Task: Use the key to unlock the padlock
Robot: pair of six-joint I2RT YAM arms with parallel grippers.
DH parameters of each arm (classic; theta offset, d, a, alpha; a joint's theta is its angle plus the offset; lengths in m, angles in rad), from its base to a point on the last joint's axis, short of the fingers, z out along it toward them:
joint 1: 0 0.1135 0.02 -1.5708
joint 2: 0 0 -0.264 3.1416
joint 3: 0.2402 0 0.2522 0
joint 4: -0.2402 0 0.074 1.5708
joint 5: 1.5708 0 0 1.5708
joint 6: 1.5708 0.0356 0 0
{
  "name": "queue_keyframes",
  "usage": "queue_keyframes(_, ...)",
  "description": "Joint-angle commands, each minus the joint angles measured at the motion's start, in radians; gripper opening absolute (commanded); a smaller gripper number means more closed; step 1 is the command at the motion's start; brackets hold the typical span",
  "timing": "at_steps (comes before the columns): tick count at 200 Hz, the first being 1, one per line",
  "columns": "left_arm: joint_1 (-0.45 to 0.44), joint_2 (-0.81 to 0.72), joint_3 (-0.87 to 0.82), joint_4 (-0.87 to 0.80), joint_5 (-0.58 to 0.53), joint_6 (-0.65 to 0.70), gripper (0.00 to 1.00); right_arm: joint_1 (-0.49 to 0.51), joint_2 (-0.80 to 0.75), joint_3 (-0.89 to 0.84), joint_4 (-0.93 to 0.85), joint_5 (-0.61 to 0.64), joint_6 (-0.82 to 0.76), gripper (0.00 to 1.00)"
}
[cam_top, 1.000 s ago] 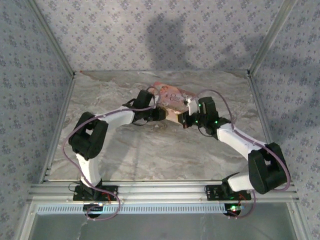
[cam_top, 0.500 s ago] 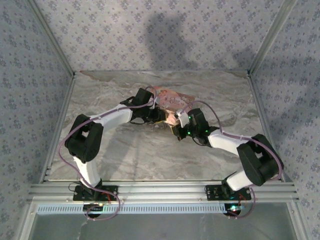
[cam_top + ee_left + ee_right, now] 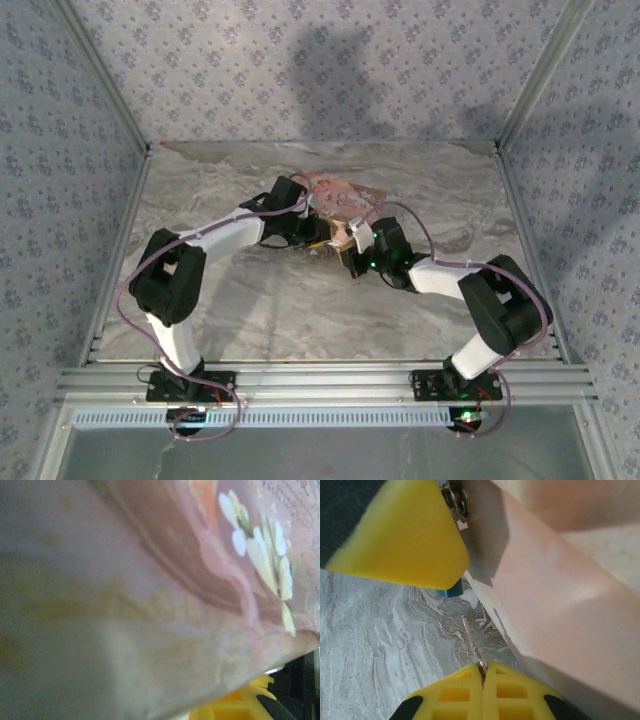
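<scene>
Right gripper [image 3: 482, 669]: your yellow fingertips are pressed together, pinching the key [image 3: 471, 642].
Key: its thin silver blade juts out from the pads over the marble table [image 3: 370, 630]. It is aimed at the padlock [image 3: 449, 591], with the tip short of it.
Padlock: a teal corner peeks from under a yellow pad [image 3: 405, 530], just beside the lower edge of the pink floral box [image 3: 560, 605].
Left gripper [image 3: 325, 236]: it sits at the box. You cannot tell whether its jaws are spread or closed.

Pink box [image 3: 150, 605] right up against lens, blurred. White flower print [image 3: 260, 545] on its upper-right face. Yellow gripper finger [image 3: 240, 707] just under the box's lower-right edge, black part [image 3: 300, 685] beside that.
</scene>
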Motion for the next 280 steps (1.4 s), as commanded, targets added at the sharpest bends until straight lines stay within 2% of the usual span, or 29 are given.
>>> queue_keyframes(1, -0.009, -0.068, 0.023, 0.023, 0.063, -0.027, 0.15, 0.005, 0.017, 0.019, 0.063, -0.022, 0.020, 0.00)
queue_keyframes(280, -0.009, -0.066, 0.010, 0.049, 0.059, -0.059, 0.15, -0.033, 0.023, -0.033, 0.236, -0.066, 0.130, 0.00)
